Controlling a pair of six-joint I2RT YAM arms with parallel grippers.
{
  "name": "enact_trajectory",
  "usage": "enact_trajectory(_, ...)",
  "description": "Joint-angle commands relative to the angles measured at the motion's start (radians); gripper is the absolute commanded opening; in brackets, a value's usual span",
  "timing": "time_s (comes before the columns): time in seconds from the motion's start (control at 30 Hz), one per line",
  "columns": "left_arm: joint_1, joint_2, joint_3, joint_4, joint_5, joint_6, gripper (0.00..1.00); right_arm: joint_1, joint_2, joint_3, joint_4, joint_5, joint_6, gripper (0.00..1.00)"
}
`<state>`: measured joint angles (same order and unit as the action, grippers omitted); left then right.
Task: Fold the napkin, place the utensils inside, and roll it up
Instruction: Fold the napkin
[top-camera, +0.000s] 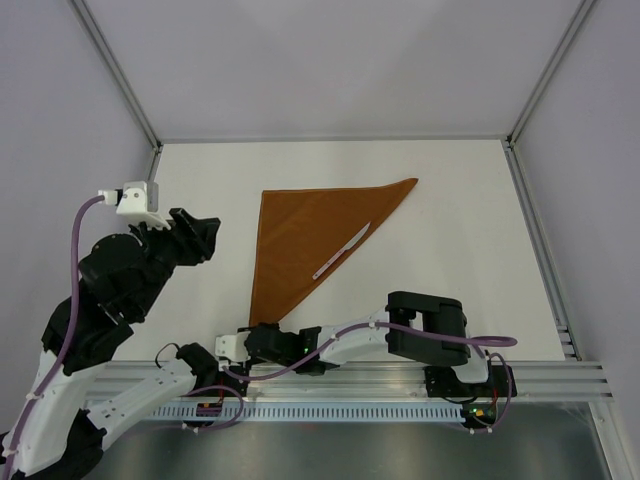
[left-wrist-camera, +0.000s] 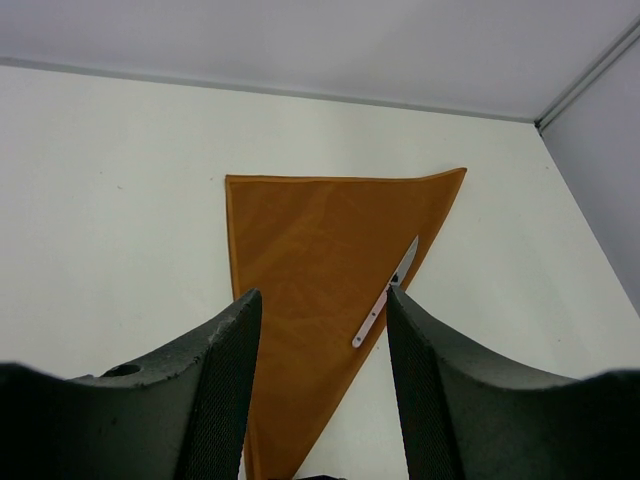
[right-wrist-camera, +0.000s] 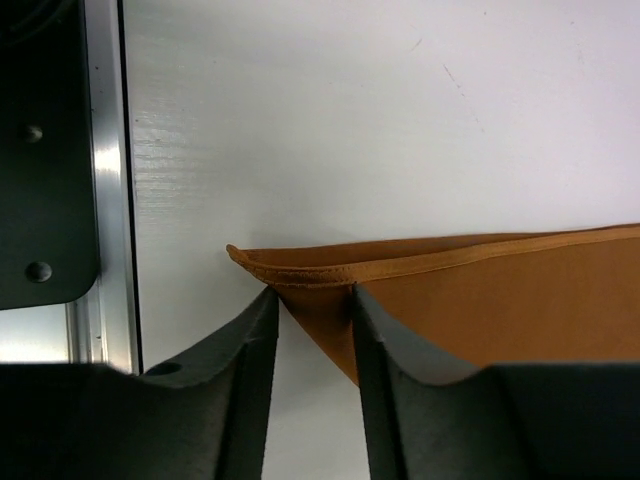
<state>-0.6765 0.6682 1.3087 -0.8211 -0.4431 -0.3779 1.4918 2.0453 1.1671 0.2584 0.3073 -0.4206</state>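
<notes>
The napkin (top-camera: 300, 235) lies flat in the middle of the desk (top-camera: 470, 230), folded into a triangle. Its long folded edge runs diagonally, from the far right corner to the near corner. A silver knife (top-camera: 340, 251) rests on the napkin, just inside this diagonal edge and almost parallel to it. I think it was put there so that the roll can begin from this side and take the knife inside. I see no other utensil in any view.

The right end effector (right-wrist-camera: 310, 295) is low at the near corner of the napkin. Its two fingers (right-wrist-camera: 250, 370) stand on each side of the corner tip, and a narrow gap is visible between them. It is therefore released and not yet clenched on the cloth. The hem at this corner is curled a little upward, which should make the thin fabric easier to catch.

The left end effector (top-camera: 208, 238) hangs in the air, to the left of the napkin and well apart from it. Its jaws are about half open and hold nothing. It probably waits there so that the view and the working space stay free.

In my judgement the folding is done and the rolling is not begun. The danger is that the pinch slips off the glossy cloth, or that pulling shifts the knife.
</notes>
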Motion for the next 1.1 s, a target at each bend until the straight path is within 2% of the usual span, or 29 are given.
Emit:
enact_trajectory(0.0, 0.002, 0.022, -0.003, 0.007, 0.006, -0.030, 0.58, -0.005, -0.008, -0.006, 0.041, -0.037, 0.008, 0.38)
enact_trajectory(0.13, 0.000, 0.028, -0.005, 0.008, 0.009, -0.032, 0.57, -0.004, -0.004, -0.004, 0.042, -0.043, 0.003, 0.38)
enact_trajectory(0.23, 0.000, 0.028, -0.008, 0.011, 0.011, -0.032, 0.57, -0.004, -0.008, -0.003, 0.038, -0.048, 0.000, 0.27)
enact_trajectory(0.37, 0.002, 0.034, -0.014, 0.013, 0.011, -0.030, 0.57, -0.005, -0.016, 0.002, 0.028, -0.047, 0.003, 0.19)
enact_trajectory(0.53, 0.000, 0.031, -0.023, 0.014, 0.011, -0.030, 0.57, -0.011, -0.023, 0.017, 0.012, -0.042, 0.014, 0.06)
enact_trajectory(0.8, 0.000, 0.034, -0.025, 0.020, 0.007, -0.026, 0.57, -0.051, -0.077, 0.068, -0.062, -0.051, 0.066, 0.00)
enact_trajectory(1.07, 0.000, 0.050, -0.032, 0.037, 0.007, -0.021, 0.57, -0.130, -0.131, 0.101, -0.120, -0.019, 0.149, 0.00)
